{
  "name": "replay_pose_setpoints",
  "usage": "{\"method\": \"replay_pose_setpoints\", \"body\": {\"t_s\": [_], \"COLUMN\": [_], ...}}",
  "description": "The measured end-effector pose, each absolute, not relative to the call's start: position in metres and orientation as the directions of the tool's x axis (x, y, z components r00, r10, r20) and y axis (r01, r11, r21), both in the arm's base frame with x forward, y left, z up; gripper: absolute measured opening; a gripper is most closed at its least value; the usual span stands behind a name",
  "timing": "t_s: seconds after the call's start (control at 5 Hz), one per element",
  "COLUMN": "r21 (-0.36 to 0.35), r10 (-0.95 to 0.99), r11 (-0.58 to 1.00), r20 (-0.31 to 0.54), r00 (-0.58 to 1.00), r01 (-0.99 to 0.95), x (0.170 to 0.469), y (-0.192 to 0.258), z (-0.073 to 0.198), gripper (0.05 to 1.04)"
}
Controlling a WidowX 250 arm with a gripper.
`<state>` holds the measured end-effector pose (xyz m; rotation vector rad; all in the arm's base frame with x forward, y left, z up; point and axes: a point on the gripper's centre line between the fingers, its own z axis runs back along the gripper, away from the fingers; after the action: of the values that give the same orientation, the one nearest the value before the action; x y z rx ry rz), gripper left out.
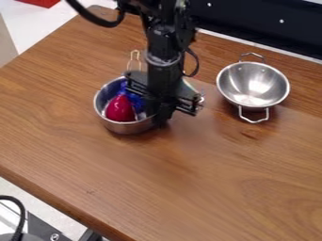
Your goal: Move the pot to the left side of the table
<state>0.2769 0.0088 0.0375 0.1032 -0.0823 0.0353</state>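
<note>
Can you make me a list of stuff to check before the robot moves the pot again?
1. Pot standing upright: ok.
2. Gripper at the pot's right side: ok.
3. Gripper holding the pot tightly: cannot tell.
4. Red thing and blue thing inside the pot: ok.
5. Silver bowl with two handles apart from the pot: ok.
6. Pot at the table's left edge: not ok, wood shows between them.
</note>
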Motion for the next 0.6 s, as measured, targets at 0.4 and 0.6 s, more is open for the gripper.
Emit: {"method": "replay_pose_setpoints", "body": {"t_s": [0.4,0.6], "r21": [0.160,0.165], "r10": [-0.075,-0.087], "r11": [0.985,0.984], "r20": [0.064,0.073], "r00": [0.995,0.994], "r01": [0.064,0.074], "x": [0.2656,0.2651], "y": [0.0106,0.0147], "z": [0.0384,0.0424], "gripper": [0.063,0.063]}}
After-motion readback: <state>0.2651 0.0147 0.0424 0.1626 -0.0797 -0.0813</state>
